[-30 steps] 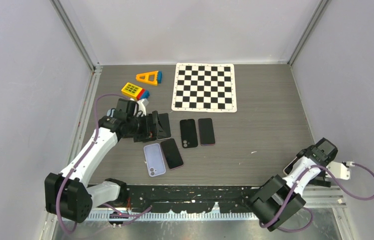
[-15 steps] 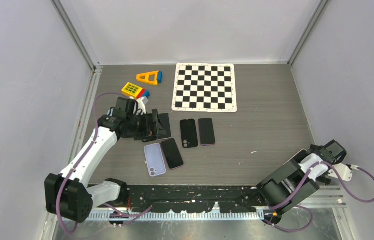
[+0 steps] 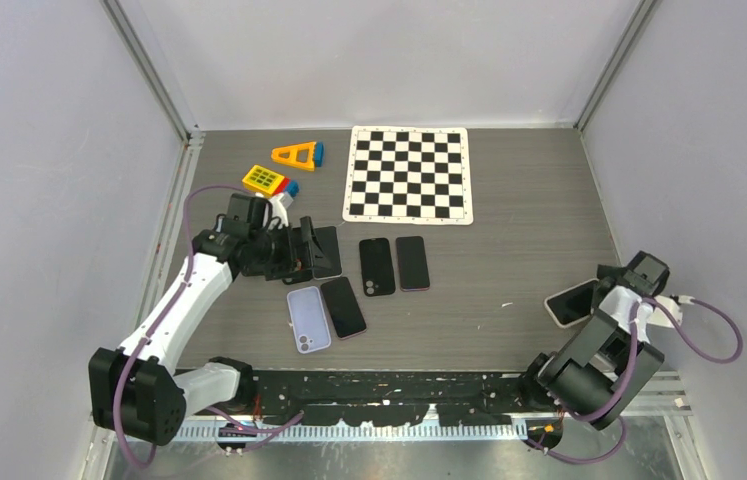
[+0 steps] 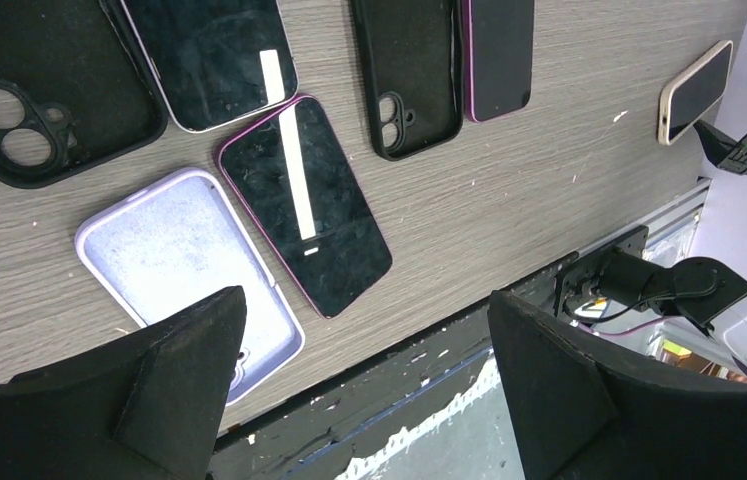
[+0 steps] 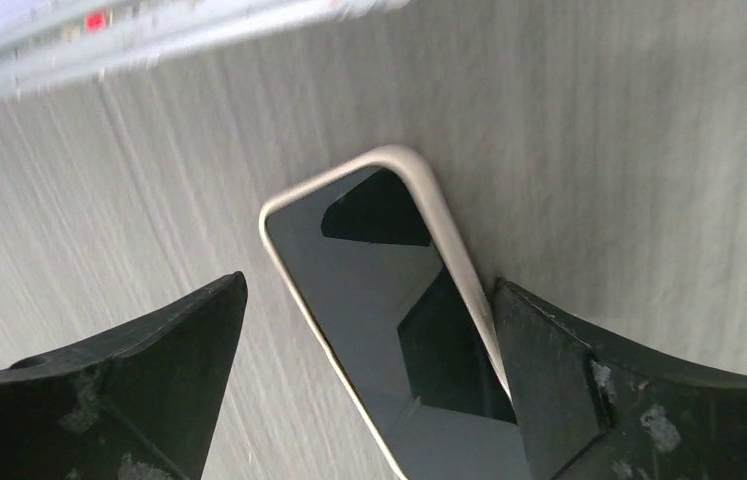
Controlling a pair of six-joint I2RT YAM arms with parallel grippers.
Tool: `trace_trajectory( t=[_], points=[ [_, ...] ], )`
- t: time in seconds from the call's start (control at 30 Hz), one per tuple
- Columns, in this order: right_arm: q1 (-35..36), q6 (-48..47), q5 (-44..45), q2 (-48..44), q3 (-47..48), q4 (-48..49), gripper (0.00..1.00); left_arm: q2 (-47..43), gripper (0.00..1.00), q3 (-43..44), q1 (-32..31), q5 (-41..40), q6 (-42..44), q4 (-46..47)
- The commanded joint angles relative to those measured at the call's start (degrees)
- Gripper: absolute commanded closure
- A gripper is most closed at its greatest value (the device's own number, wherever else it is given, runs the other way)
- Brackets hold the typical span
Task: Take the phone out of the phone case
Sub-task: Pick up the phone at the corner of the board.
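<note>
Left of centre, well in from the aluminium rail [image 3: 171, 215] at the table [image 3: 539, 210] edge: left gripper [image 3: 305, 252] hovering with jaws spread wide and nothing between them, above a black case [image 4: 44, 95] lying camera cut-outs up and a pale-rimmed phone [image 4: 211, 55] just beside it. Toward the back-left corner: yellow keypad block [image 3: 263, 179] and orange triangle [image 3: 296, 154], near the rail and slightly apart from each other. Toward the near edge: lavender case [image 3: 308, 318] flat on the wood, close to the black mounting strip [image 3: 399, 385], with a purple-rimmed phone [image 3: 343, 307] just beside it, screen up. Centre: second black case [image 3: 376, 266] and a further dark phone [image 3: 411, 262] side by side, long edges parallel. Behind them: chessboard mat [image 3: 408, 172], reaching almost to the back wall [image 3: 379, 60]. Right of the phones: a broad bare stretch of wood carrying a small white speck [image 3: 504, 304]. Right side: task phone [image 3: 569, 303], screen up, seated in its cream phone case [image 5: 441, 238], lying flat and angled near the right table edge. Low over it: right gripper [image 5: 369, 288], jaws fully apart, one finger [image 5: 149, 370] on each side of the phone's width, not clamped. Contact between the right-hand finger and the case rim impossible to judge. Beyond: only a narrow strip of table before the right wall [image 3: 709, 160].
</note>
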Motion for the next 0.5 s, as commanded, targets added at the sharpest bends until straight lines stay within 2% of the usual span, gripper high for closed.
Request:
trace_trajectory(
  t=[0.0,0.13,0.27,0.47],
  points=[
    [9.49,7.99,-0.3,2.97,-2.28,-9.73,0.0,-0.71,0.07,1.17,0.69,1.77,0.52,2.02],
    [15.53,7.76,1.95,6.43,-0.37,-8.54,0.0,-0.97,0.07,0.92,1.03,1.94,0.45,2.12],
    [16.52,2.21,2.38,13.05,4.4,-10.25,0.0,-1.42,0.07,0.47,1.53,2.59,0.24,2.67],
    [16.64,0.0,4.94,17.72,10.17,-14.11,0.0,-2.13,0.06,0.0,3.25,4.09,-0.44,3.57]
  ],
)
